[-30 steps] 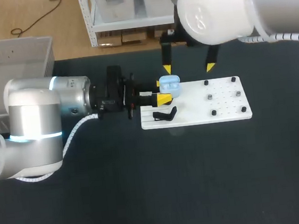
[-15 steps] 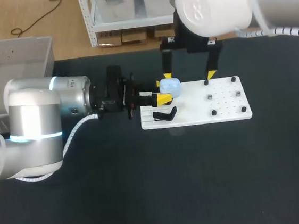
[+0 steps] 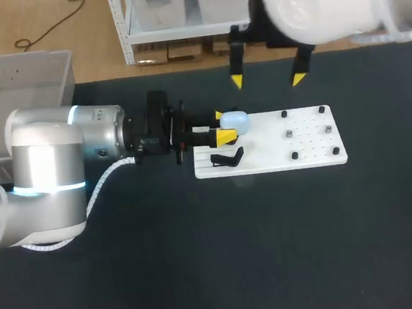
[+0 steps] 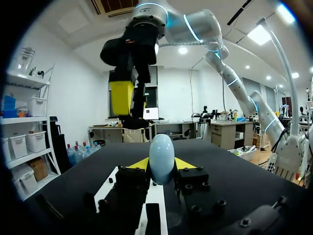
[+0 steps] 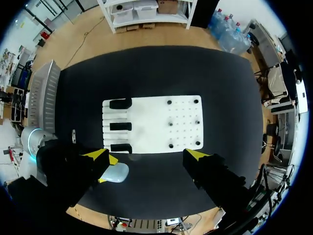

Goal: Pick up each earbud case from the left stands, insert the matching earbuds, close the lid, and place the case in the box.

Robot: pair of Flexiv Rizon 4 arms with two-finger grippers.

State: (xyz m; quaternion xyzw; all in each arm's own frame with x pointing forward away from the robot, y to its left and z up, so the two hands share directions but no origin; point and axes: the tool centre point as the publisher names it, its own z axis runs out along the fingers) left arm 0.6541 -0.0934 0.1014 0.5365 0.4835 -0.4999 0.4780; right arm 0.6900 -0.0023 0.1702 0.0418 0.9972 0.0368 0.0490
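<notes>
A closed light-blue earbud case (image 3: 235, 121) hangs over the left end of the white board (image 3: 312, 147), and my left gripper (image 3: 222, 125) is shut on it from both sides. In the left wrist view the case (image 4: 161, 157) stands upright between the yellow tips of the left gripper (image 4: 161, 164). My right gripper (image 3: 267, 80) is open, above and behind the board and well apart from the case. From the right wrist view, the right gripper (image 5: 147, 155) looks down on the board (image 5: 151, 122) and on the case (image 5: 116, 172) beside its finger.
Black stands (image 5: 120, 127) line the board's left end; one stand (image 3: 227, 157) shows in the head view. Small dark pegs (image 3: 290, 134) dot the board's right half. A grey basket (image 3: 6, 79) sits at the far left.
The right gripper dipped onto the case's top, then lifted up and back to the right. The case's lid, raised one second ago, now looks shut. The left arm has kept still.
</notes>
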